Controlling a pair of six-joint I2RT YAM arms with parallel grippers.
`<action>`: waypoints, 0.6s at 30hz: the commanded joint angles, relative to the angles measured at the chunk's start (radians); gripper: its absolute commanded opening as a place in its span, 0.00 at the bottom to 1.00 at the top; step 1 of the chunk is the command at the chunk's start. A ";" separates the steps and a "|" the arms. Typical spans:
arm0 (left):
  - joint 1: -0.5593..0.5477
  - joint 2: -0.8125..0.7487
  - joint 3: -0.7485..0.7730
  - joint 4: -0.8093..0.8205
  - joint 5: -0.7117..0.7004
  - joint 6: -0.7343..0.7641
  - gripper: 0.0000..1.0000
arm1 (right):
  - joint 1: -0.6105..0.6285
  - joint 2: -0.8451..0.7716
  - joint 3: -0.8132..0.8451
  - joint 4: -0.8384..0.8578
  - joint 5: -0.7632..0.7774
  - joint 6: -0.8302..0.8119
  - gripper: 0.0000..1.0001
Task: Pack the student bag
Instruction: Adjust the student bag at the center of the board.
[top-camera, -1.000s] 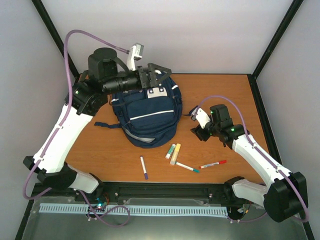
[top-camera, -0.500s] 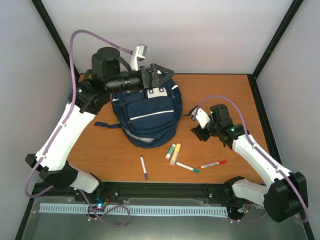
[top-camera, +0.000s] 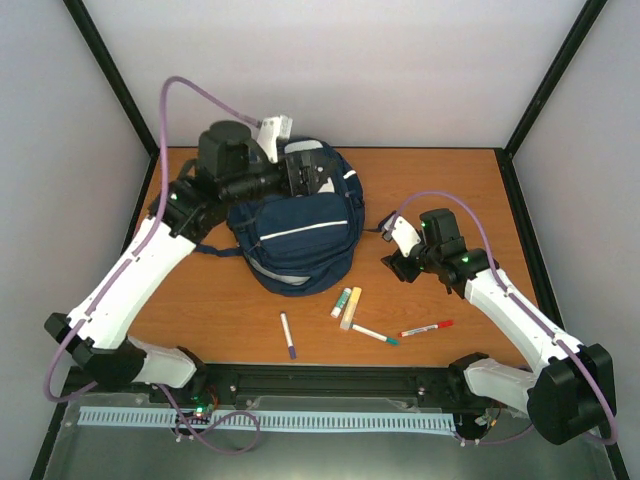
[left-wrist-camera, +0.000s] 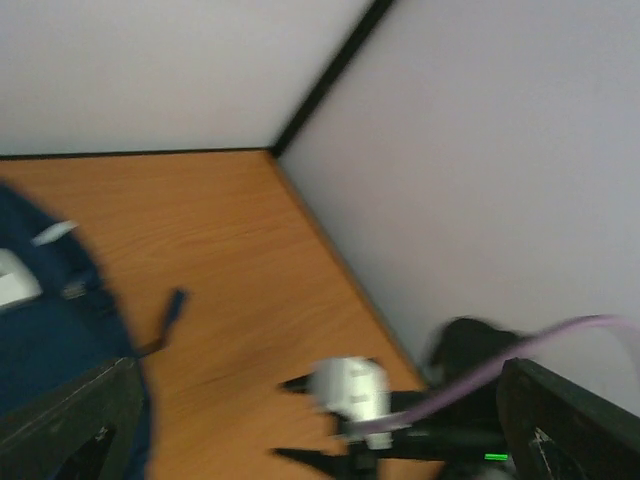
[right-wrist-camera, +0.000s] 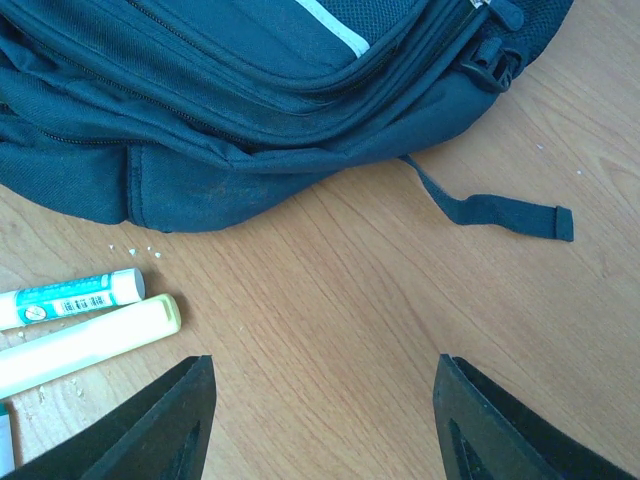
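Left gripper (top-camera: 316, 172) has dropped, jaws wide, over the student bag (top-camera: 300, 240); right gripper (top-camera: 393, 266) hovers beside it, spread empty.

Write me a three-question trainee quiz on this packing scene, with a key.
1. Multiple choice: how many pens and markers lie on the table outside the bag? A three, B five, C seven.
2. True or false: the right gripper holds one of them.
3. Short answer: which gripper is at the bag's far end?

Key: 1 B. 2 False, it is open and empty. 3 The left gripper.
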 joint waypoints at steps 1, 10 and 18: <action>0.004 -0.067 -0.209 0.077 -0.328 0.196 1.00 | -0.010 -0.023 -0.002 0.014 -0.006 0.004 0.62; 0.091 0.066 -0.206 -0.098 -1.036 0.099 1.00 | -0.011 -0.055 -0.006 0.004 -0.026 0.004 0.63; 0.507 0.368 -0.114 -0.119 -0.390 -0.056 1.00 | -0.012 -0.057 -0.007 -0.001 -0.034 0.005 0.65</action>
